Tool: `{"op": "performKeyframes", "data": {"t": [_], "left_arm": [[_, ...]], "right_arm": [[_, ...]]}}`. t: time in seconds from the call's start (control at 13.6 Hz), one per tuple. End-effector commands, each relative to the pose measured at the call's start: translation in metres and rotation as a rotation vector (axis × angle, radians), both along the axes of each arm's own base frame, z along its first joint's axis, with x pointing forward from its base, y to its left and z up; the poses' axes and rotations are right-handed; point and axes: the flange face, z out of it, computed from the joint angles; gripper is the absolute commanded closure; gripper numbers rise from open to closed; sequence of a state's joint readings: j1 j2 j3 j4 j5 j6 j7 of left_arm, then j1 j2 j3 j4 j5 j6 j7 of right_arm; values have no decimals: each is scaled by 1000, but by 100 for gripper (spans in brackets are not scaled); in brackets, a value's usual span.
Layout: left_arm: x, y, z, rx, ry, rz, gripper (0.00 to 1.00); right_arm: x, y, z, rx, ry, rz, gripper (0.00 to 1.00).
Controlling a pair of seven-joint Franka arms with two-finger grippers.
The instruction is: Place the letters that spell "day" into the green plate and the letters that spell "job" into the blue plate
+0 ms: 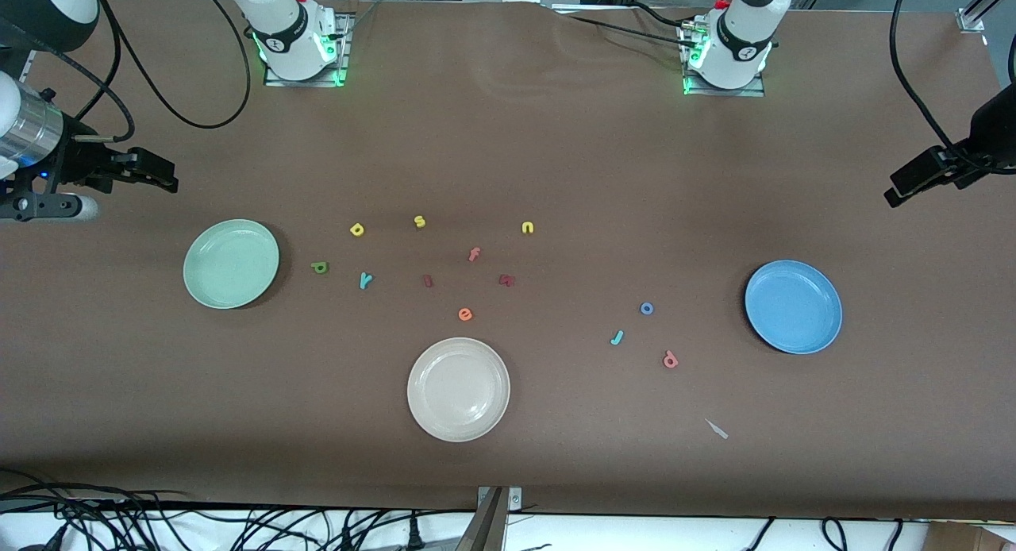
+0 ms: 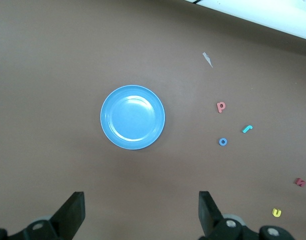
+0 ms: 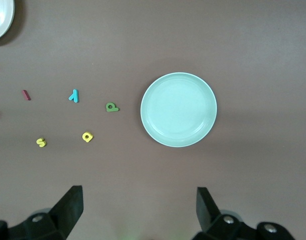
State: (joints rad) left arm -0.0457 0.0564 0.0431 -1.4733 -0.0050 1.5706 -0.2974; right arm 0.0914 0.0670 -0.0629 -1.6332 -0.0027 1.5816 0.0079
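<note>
Crosswise, teal j (image 1: 617,338) tilted, flat.

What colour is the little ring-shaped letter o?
Blue; the letter o shows best in the left wrist view.

Green plate (image 1: 231,263) bare; d (image 1: 319,267), a (image 1: 356,230), y (image 1: 365,280) beside. Blue plate (image 1: 793,306) bare; j (image 1: 617,338), o (image 1: 647,308), probably b (image 1: 670,360) near.

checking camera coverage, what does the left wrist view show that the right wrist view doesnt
Only the left wrist view: the blue plate, the salmon-pink b, the teal j, the blue o, the yellow n and the open left gripper.

Only the right wrist view: the green plate, the olive-green d, the yellow a, the teal y, the yellow s, the cream-white plate's edge and the open right gripper.

Both: the brown table.
</note>
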Motion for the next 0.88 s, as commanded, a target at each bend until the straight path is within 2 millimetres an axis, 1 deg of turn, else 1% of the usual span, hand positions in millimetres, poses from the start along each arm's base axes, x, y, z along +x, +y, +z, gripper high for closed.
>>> {"op": "performKeyframes", "data": {"t": [0.0,0.29,0.81], "left_arm": [[-1,-4,5,-20,0,2,0],[-3,-4,8,-20,-3,2,0],[0,-9,2,-18,6,-6,0]], "right_arm": [[-1,-2,3,1,13,-1,0],[-1,-3,3,1,13,-2,0],[-1,-2,3,2,12,5,0]]}}
